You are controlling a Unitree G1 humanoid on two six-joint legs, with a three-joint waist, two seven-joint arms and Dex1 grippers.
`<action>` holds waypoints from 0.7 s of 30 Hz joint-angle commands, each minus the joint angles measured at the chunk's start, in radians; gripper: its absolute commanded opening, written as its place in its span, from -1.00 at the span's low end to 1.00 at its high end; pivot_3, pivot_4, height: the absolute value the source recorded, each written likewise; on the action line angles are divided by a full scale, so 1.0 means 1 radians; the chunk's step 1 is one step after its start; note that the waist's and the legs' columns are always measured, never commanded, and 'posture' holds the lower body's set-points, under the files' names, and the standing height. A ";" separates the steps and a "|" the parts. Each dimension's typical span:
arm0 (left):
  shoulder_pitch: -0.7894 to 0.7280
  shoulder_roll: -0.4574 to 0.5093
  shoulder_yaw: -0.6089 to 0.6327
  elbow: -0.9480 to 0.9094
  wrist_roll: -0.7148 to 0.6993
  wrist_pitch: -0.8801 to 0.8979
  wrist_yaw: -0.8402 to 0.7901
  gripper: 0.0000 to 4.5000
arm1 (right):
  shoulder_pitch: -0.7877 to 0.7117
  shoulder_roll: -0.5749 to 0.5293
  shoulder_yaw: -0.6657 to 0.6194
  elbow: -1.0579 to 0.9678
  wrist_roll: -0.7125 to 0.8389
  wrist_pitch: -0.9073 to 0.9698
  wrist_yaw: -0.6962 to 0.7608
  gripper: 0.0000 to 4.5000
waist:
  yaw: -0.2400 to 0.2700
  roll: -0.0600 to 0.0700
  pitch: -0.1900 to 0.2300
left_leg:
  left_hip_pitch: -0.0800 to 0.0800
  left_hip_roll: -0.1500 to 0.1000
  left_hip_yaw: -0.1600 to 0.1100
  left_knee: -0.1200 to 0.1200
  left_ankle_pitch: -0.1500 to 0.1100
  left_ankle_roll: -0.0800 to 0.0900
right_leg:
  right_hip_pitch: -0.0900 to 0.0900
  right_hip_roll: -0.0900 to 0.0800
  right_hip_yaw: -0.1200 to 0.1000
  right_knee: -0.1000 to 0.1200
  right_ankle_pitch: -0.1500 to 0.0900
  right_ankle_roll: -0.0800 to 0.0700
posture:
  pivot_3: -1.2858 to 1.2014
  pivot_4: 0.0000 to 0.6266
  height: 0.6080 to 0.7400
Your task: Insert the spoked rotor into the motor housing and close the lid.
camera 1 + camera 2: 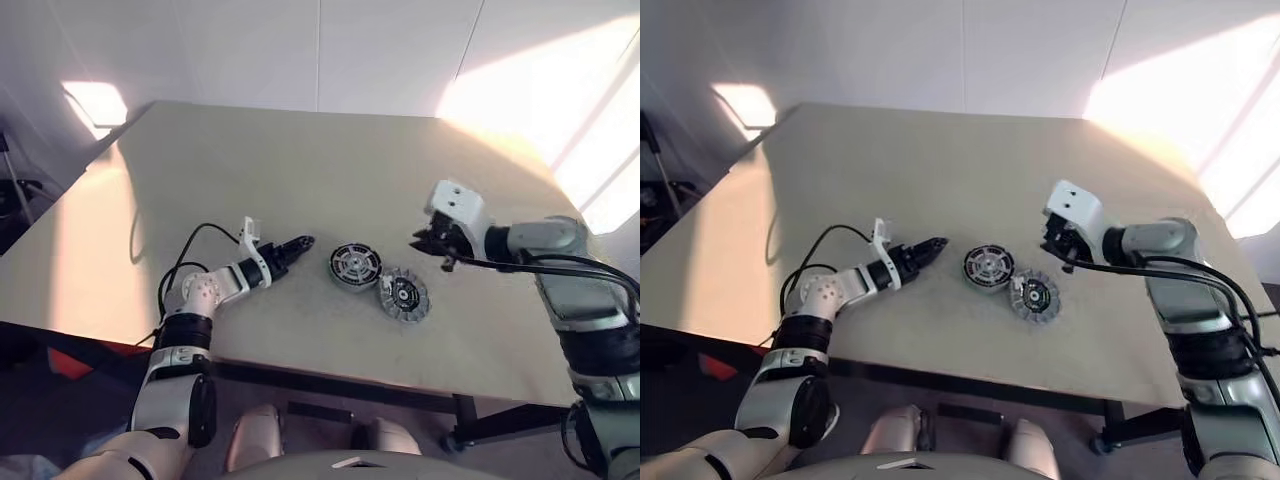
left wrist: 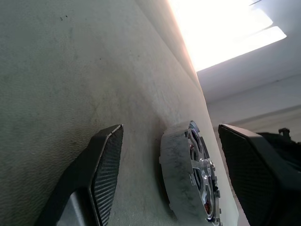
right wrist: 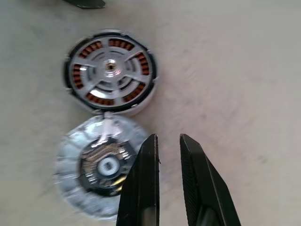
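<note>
The motor housing lies flat on the table, and the silver spoked rotor sits inside it over copper windings. Its finned round lid, with a black centre, lies flat beside the housing on the right and touches it. My left gripper is open and low over the table, just left of the housing; the left wrist view has the housing beyond the gap between my fingers. Above the table to the right of the lid, my right gripper points down at it, its fingers a narrow gap apart and empty.
The beige table stretches far behind the parts. A black cable loops on the table by my left arm. The front edge runs close below the lid.
</note>
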 commanded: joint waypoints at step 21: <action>-0.044 0.042 -0.041 0.060 0.068 0.051 -0.061 0.54 | 0.481 0.186 -0.374 -0.198 0.715 0.553 -0.380 0.66 | 0.040 0.004 -0.004 | 0.017 -0.005 -0.001 -0.026 0.007 -0.016 | 0.010 0.000 0.000 -0.017 -0.006 0.011 | 0.03 -1.00 1.00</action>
